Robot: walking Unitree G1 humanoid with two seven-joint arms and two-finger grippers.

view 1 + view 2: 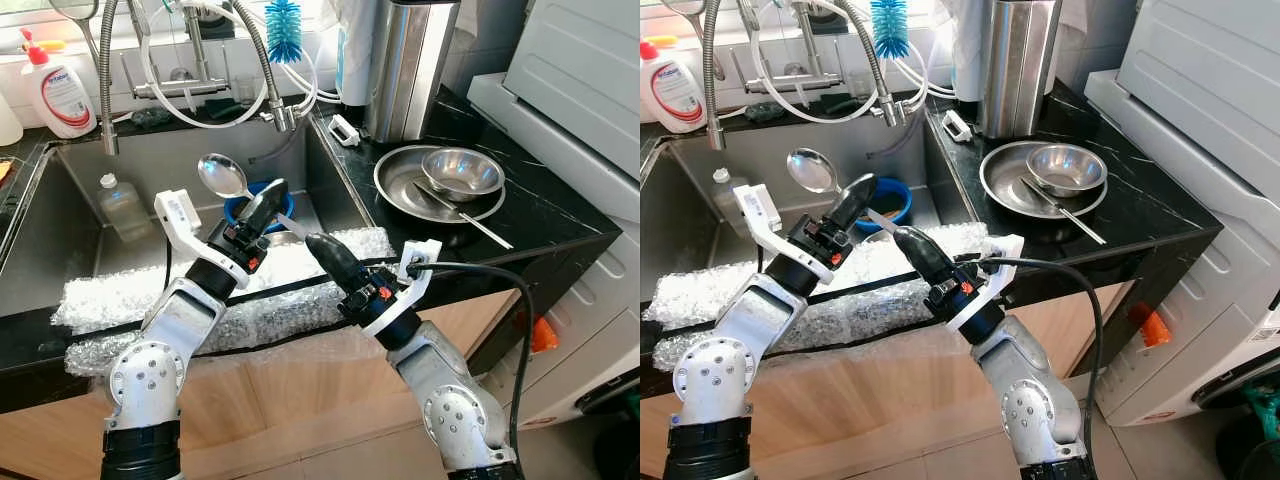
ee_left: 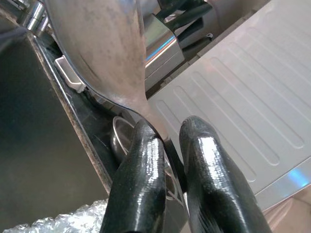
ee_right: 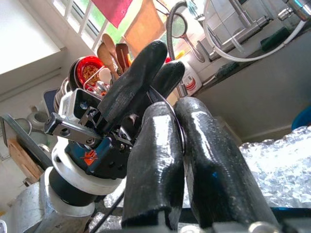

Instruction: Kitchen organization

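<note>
Fingers of both grippers apparently on one spoon

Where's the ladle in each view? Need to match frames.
Left eye view: ladle above the sink, bowl up, handle in the left claw.
Right eye view: ladle left of centre, same hold.
Left wrist view: ladle bowl up close, handle running down between the fingers.
Right wrist view: bowl not visible; a thin handle edge seems to sit between the right claw fingers.
Shared landmark: blue bowl in the sink.
</note>
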